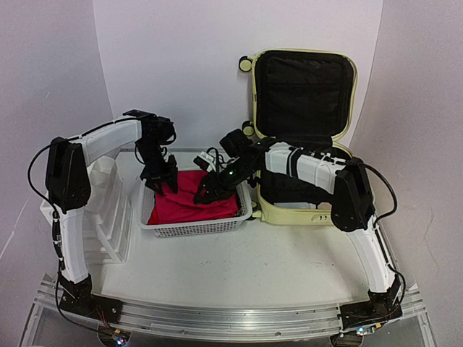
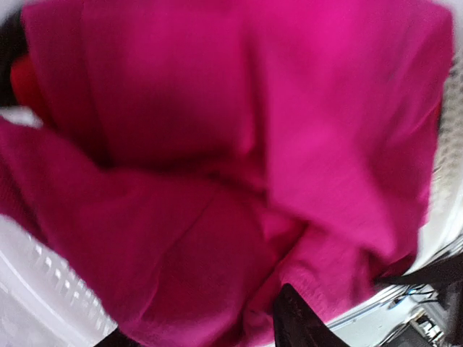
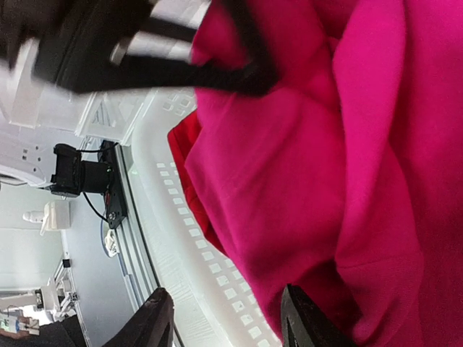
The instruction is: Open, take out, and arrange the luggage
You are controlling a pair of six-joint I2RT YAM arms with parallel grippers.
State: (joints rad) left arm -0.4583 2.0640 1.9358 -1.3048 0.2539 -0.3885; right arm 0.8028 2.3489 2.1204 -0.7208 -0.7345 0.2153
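Open luggage (image 1: 304, 87): stiff shell, judged bulky, best taken at the rim. Pink cloth (image 1: 188, 206) in basket (image 1: 195, 228): limp, light, best pinched at a fold. The right jaws are seen parted; the state of the left jaws cannot be told.

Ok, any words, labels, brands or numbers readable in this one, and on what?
None can be read.
The suitcase, the basket and the pink cloth show no print in any view.
The background clutter in the right wrist view is too small and blurred to tell whether it bears any text.
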